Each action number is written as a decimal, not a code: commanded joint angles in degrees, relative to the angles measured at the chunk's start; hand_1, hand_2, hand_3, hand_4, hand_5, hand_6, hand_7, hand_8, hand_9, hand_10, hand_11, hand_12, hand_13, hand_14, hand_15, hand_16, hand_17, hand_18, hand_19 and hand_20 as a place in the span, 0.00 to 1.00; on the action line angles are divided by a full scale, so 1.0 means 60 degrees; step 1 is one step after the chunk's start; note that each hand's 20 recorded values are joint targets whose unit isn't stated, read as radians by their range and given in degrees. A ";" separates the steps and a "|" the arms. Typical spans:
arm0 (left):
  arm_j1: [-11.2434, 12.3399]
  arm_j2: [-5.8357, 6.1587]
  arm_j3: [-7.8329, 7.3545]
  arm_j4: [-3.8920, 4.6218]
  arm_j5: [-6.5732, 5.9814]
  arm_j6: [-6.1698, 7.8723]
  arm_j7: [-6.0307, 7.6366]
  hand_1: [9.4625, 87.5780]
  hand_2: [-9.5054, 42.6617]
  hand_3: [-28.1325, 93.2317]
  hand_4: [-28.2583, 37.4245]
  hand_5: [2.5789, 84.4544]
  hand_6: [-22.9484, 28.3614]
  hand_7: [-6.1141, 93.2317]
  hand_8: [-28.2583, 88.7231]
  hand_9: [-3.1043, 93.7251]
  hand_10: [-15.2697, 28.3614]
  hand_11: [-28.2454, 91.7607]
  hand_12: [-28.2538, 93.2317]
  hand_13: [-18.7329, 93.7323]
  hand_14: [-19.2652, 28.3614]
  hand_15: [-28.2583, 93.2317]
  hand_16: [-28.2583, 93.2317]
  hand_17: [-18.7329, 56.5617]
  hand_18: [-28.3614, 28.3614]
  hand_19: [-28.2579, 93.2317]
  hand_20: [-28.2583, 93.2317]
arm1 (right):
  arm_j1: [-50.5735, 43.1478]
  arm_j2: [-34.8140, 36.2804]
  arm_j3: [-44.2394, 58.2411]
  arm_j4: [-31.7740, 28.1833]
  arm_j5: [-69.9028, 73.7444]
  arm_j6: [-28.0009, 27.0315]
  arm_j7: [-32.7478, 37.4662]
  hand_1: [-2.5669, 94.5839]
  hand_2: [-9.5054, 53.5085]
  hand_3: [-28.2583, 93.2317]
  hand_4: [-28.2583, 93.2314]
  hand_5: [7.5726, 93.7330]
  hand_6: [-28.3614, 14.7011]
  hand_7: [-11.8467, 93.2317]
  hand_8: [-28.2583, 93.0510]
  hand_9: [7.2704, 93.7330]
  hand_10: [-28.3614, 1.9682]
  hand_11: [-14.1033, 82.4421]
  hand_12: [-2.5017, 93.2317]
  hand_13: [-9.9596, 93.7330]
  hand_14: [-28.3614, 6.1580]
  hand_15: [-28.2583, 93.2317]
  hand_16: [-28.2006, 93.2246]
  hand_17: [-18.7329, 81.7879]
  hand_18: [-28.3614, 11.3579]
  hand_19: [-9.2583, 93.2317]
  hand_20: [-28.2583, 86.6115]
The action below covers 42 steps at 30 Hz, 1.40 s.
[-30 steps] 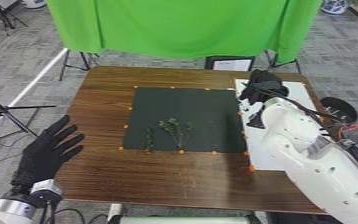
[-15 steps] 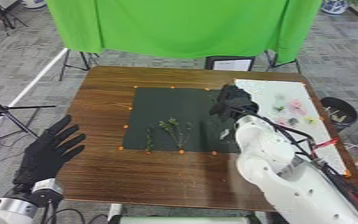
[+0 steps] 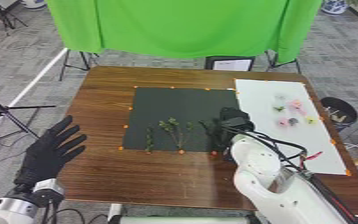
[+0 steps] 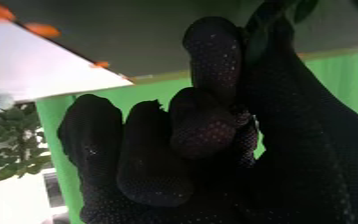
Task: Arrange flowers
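Note:
In the head view my right hand (image 3: 234,123) is over the right edge of the black mat (image 3: 158,102), right of the green sprigs (image 3: 171,129) lying there. In the right wrist view the right hand (image 4: 202,125) has curled fingers, with the thumb and a finger pinching a leafy sprig (image 4: 305,9) whose dark leaves show at the fingertips; the rest of it is hidden. Pink flowers (image 3: 296,106) and a yellow flower (image 3: 311,120) lie on the white sheet (image 3: 313,150). My left hand (image 3: 42,155) is held at the table's left edge, fingers straight.
Orange markers (image 3: 182,151) line the mat and the sheet. The brown table (image 3: 113,180) extends in front of the mat. A green cloth (image 3: 175,30) hangs behind it, and a dark round container (image 3: 338,110) stands beyond the right edge.
My right hand has come from the far end of the white sheet, leftward and toward the robot, to the mat's right edge, uncovering the flowers. The left hand has stayed still.

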 commanded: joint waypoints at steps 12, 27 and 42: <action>0.0030 -0.0089 0.0060 0.0041 0.0006 -0.0085 -0.0105 0.17 0.08 0.79 0.00 0.26 0.49 0.24 0.15 0.26 0.60 0.34 0.39 0.33 0.73 0.42 0.25 0.10 0.92 0.54 0.31 | -0.0071 -0.0395 -0.0047 -0.0024 0.0187 -0.0817 0.0743 0.42 0.00 0.94 0.10 0.90 0.68 0.49 0.43 0.98 0.74 0.78 0.51 0.92 0.63 0.94 0.57 0.71 0.13 1.00 0.88; 0.0005 -0.0096 0.0067 0.0043 0.0003 -0.0088 -0.0139 0.17 0.08 0.79 0.00 0.26 0.50 0.24 0.15 0.26 0.60 0.34 0.39 0.33 0.73 0.42 0.25 0.10 0.92 0.54 0.31 | -0.0161 -0.0543 0.0174 -0.0054 0.0620 -0.1389 0.0923 0.35 0.10 0.94 0.08 0.91 0.67 0.49 0.35 0.98 0.74 0.76 0.52 0.92 0.64 0.93 0.58 0.71 0.13 1.00 0.88; 0.0060 -0.0085 0.0029 0.0038 0.0019 -0.0118 -0.0132 0.17 0.08 0.79 0.00 0.26 0.50 0.24 0.15 0.26 0.60 0.34 0.40 0.33 0.74 0.42 0.25 0.10 0.92 0.54 0.31 | -0.0061 0.0222 0.0570 -0.0625 0.0708 -0.1567 0.0811 0.21 0.15 0.89 0.04 0.91 0.65 0.48 0.17 0.97 0.70 0.74 0.51 0.91 0.61 0.92 0.58 0.70 0.11 1.00 0.88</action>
